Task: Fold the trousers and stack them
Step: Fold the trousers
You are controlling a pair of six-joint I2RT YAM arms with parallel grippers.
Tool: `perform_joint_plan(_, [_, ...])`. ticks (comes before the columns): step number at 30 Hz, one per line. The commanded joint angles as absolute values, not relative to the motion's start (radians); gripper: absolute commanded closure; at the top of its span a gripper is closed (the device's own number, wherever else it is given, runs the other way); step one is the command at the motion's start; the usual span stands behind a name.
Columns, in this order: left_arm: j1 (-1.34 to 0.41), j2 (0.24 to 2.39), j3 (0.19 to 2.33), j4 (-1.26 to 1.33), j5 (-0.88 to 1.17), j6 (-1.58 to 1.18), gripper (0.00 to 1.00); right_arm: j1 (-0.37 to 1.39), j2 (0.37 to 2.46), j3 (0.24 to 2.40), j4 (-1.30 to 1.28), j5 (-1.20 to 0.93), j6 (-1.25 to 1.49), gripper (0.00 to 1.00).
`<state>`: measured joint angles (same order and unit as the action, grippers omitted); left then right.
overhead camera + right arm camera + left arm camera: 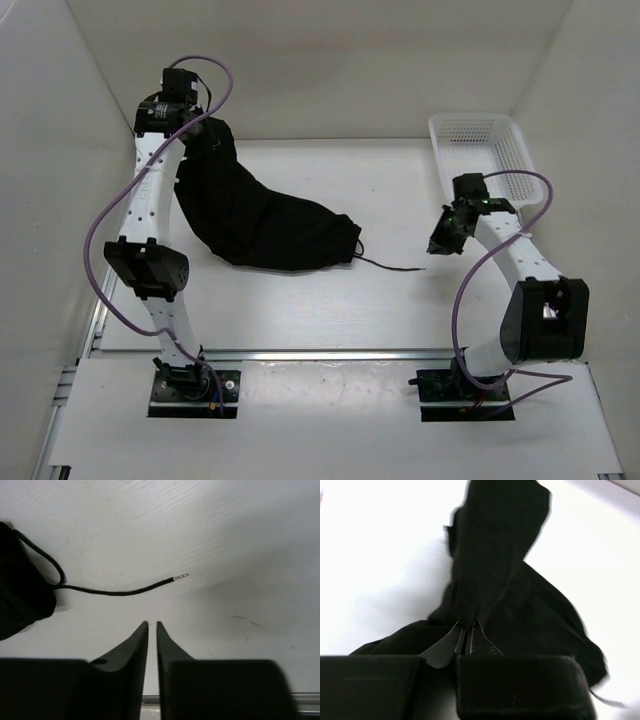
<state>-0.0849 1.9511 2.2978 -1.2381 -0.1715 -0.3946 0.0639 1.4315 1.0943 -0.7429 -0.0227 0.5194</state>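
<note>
The black trousers (255,215) lie bunched on the left half of the table, one end lifted toward the back left. My left gripper (200,135) is shut on that raised end and holds it above the table; in the left wrist view the trousers (500,570) hang from the closed fingertips (481,630). A thin black drawstring (385,265) trails right from the trousers and shows in the right wrist view (115,591). My right gripper (440,245) hovers right of the drawstring tip, shut and empty, its fingertips (161,630) nearly touching.
A white mesh basket (480,150) stands at the back right corner. White walls enclose the table on the left, back and right. A metal rail (330,353) runs along the table's near edge.
</note>
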Motion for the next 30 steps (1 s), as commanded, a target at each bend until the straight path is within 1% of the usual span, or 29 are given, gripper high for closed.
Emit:
perform_joint_plan(1, [-0.158, 1.875, 2.365, -1.273, -0.065, -0.413, 0.9, 0.113, 1.477, 1.135, -0.695, -0.032, 0.557, 0.89])
perform_joint_plan(2, [-0.176, 1.875, 2.375, -1.282, -0.064, -0.423, 0.9, 0.124, 1.492, 1.135, -0.686, -0.032, 0.557, 0.92])
perform_joint_plan(4, [-0.218, 1.875, 2.384, -1.282, -0.055, -0.433, 0.9, 0.133, 1.502, 1.144, -0.686, -0.032, 0.566, 0.92])
perform_joint_plan(9, [-0.391, 1.917, 2.436, -1.282, -0.071, -0.518, 0.9, 0.133, 1.491, 1.178, -0.704, -0.019, 0.566, 0.92])
perform_joint_plan(14, [-0.564, 1.959, 2.419, -1.211, -0.11, -0.615, 0.9, 0.133, 1.447, 1.189, -0.738, 0.021, 0.557, 0.89])
perform_joint_plan(16, [-0.656, 1.959, 2.363, -1.172, -0.11, -0.681, 0.9, 0.133, 1.436, 1.189, -0.738, 0.04, 0.557, 0.86])
perform_joint_plan(17, [-0.684, 1.97, 2.341, -1.146, -0.094, -0.695, 0.85, 0.121, 1.425, 1.189, -0.747, 0.04, 0.557, 0.83])
perform_joint_plan(18, [-0.739, 1.97, 2.303, -1.087, -0.028, -0.695, 0.77, 0.109, 1.425, 1.189, -0.747, 0.04, 0.557, 0.81])
perform_joint_plan(19, [-0.761, 1.989, 2.303, -1.072, 0.004, -0.695, 0.72, 0.109, 1.414, 1.189, -0.747, 0.049, 0.557, 0.79])
perform_joint_plan(20, [-0.779, 2.028, 2.303, -1.072, 0.026, -0.695, 0.65, 0.092, 1.404, 1.189, -0.747, 0.049, 0.557, 0.69])
perform_joint_plan(21, [-0.793, 2.048, 2.327, -1.09, 0.037, -0.675, 0.6, 0.083, 1.404, 1.189, -0.747, 0.049, 0.557, 0.66])
perform_joint_plan(22, [-0.793, 2.063, 2.371, -1.148, 0.014, -0.664, 0.6, 0.069, 1.394, 1.189, -0.756, 0.049, 0.557, 0.61])
perform_joint_plan(23, [-0.793, 2.063, 2.382, -1.166, -0.003, -0.655, 0.57, 0.069, 1.384, 1.189, -0.756, 0.04, 0.546, 0.56])
perform_joint_plan(24, [-0.793, 2.063, 2.382, -1.178, -0.027, -0.655, 0.56, 0.057, 1.384, 1.189, -0.756, 0.04, 0.537, 0.55])
perform_joint_plan(25, [-0.793, 2.051, 2.382, -1.178, -0.028, -0.629, 0.48, 0.057, 1.373, 1.189, -0.756, 0.04, 0.537, 0.55])
perform_joint_plan(26, [-0.781, 2.034, 2.366, -1.167, -0.04, -0.617, 0.48, 0.057, 1.373, 1.189, -0.756, 0.049, 0.526, 0.54])
perform_joint_plan(27, [-0.781, 1.998, 2.353, -1.167, -0.051, -0.606, 0.4, 0.057, 1.373, 1.189, -0.767, 0.049, 0.526, 0.54])
perform_joint_plan(28, [-0.77, 1.981, 2.336, -1.157, -0.075, -0.585, 0.4, 0.057, 1.373, 1.189, -0.767, 0.04, 0.526, 0.55])
perform_joint_plan(29, [-0.77, 1.965, 2.307, -1.157, -0.09, -0.584, 0.45, 0.057, 1.373, 1.189, -0.767, 0.04, 0.526, 0.58])
perform_joint_plan(30, [-0.761, 1.951, 2.289, -1.157, -0.103, -0.571, 0.5, 0.057, 1.364, 1.189, -0.767, 0.029, 0.517, 0.67])
